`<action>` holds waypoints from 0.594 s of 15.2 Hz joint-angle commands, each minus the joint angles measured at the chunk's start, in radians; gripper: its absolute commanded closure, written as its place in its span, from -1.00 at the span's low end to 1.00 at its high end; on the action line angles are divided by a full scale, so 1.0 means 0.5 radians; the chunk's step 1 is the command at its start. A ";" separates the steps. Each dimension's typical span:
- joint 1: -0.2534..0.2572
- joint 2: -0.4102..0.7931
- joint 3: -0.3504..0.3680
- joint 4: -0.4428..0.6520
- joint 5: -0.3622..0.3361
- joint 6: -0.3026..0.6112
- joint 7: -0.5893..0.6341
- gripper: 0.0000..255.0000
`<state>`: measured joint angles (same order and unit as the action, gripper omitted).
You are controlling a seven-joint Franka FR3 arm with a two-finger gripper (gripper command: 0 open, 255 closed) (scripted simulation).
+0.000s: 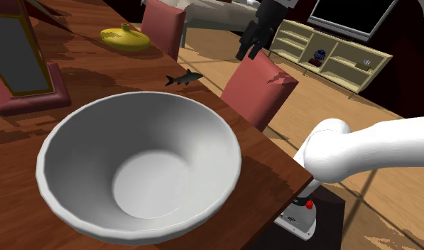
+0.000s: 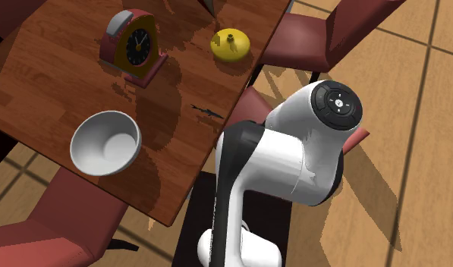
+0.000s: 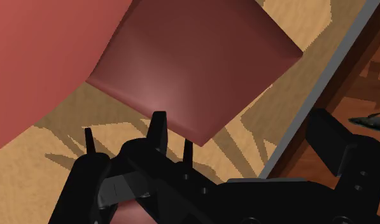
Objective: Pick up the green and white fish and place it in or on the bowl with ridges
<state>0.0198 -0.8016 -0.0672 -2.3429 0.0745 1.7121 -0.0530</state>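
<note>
The gripper [image 1: 248, 50] is held open and empty, well beyond the white bowl [image 1: 61, 131]. The fish [image 1: 183, 78] is laid flat on the table, beyond the bowl's far rim. The chair back [image 1: 260, 89] may be struck if descent is begun early.

Dark wood table [image 1: 132, 71]; red chairs [image 1: 258, 89] along its edge; pale plank floor [image 1: 331, 106]; cream shelf unit [image 1: 331, 53] under dark screen [image 1: 352, 14]
</note>
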 commanded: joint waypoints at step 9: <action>0.386 0.777 0.130 0.682 -0.188 -0.278 -0.745 -1.00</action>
<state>0.1894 -0.4551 -0.0168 -2.0450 -0.0067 1.5983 -0.3773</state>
